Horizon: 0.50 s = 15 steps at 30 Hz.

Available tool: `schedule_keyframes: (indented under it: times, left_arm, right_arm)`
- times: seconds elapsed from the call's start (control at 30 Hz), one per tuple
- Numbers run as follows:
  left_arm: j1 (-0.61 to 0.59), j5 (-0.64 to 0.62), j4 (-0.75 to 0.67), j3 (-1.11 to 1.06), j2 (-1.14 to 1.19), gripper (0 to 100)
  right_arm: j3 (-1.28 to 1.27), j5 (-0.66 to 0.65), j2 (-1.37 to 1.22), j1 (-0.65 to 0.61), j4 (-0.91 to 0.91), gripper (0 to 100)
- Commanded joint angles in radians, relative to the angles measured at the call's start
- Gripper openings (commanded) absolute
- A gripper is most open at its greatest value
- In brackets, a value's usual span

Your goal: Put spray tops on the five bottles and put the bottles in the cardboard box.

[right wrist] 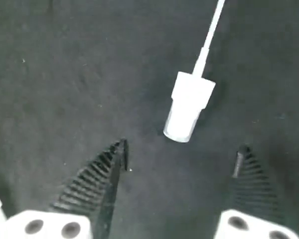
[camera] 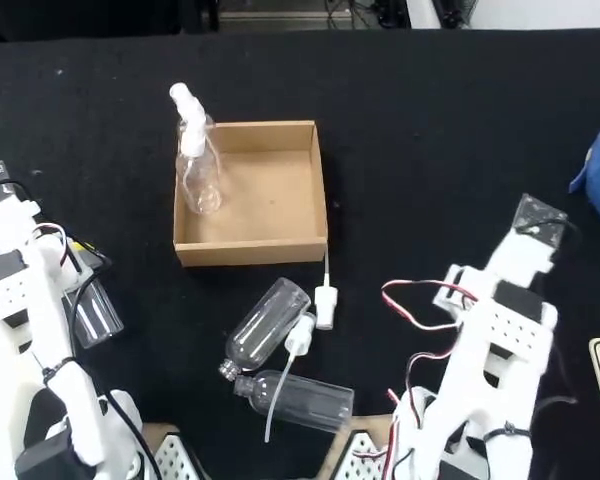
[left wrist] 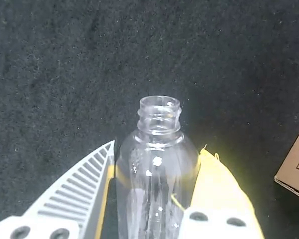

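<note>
Cardboard box point(camera: 250, 250): brown, shallow, open-topped, upright.

Capped bottle point(camera: 198, 170): clear, white spray top fitted, standing upright in the box's far left corner.

Slanted bottle point(camera: 268, 322) and crosswise bottle point(camera: 305, 400): 2 clear, uncapped bottles lying on their sides in front of the box, necks close together.

Near spray top point(camera: 326, 303): white, loose, just beside the box's front right corner, tube pointing at it.

Second spray top point(camera: 300, 335): loose, against the slanted bottle, tube trailing over the crosswise bottle.

Held bottle point(left wrist: 157, 169): clear, uncapped, clamped in the left gripper point(left wrist: 158, 147), well apart from the box.

Left pincer point(left wrist: 154, 186) grips an uncapped bottle point(left wrist: 157, 164).
</note>
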<state>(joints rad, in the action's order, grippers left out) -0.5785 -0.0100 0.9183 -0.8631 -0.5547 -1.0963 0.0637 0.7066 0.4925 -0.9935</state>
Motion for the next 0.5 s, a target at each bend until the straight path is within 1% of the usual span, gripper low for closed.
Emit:
schedule_keyframes:
  times: [0.0, 0.03, 0.1, 0.17, 0.27, 0.33, 0.4, 0.47]
  left_arm:
    - [0.012, 0.003, -0.015, 0.012, -0.04, 3]
    - [0.012, 0.003, -0.015, 0.012, -0.04, 3]
    - [0.012, 0.003, -0.015, 0.012, -0.04, 3]
    - [0.012, 0.003, -0.015, 0.012, -0.04, 3]
    - [0.012, 0.005, -0.015, 0.012, -0.04, 3]
    - [0.012, 0.005, -0.015, 0.013, -0.04, 3]
    - [0.012, 0.005, -0.015, 0.013, -0.04, 3]
    - [0.012, 0.005, -0.015, 0.013, -0.04, 3]
  right_arm:
    - [0.131, -0.091, -0.008, -0.006, -0.043, 27.2]
    - [0.15, -0.181, -0.008, 0.009, -0.043, 24.3]
    - [0.179, -0.423, -0.008, 0.037, -0.031, 19.8]
    - [0.197, -0.624, -0.012, 0.08, -0.031, 18.8]
    - [0.222, -0.761, -0.035, 0.155, -0.029, 21.7]
    - [0.271, -0.818, -0.09, 0.201, -0.029, 24.6]
    - [0.331, -0.907, -0.171, 0.23, -0.029, 26.5]
    - [0.369, -1.083, -0.259, 0.236, -0.029, 27.3]
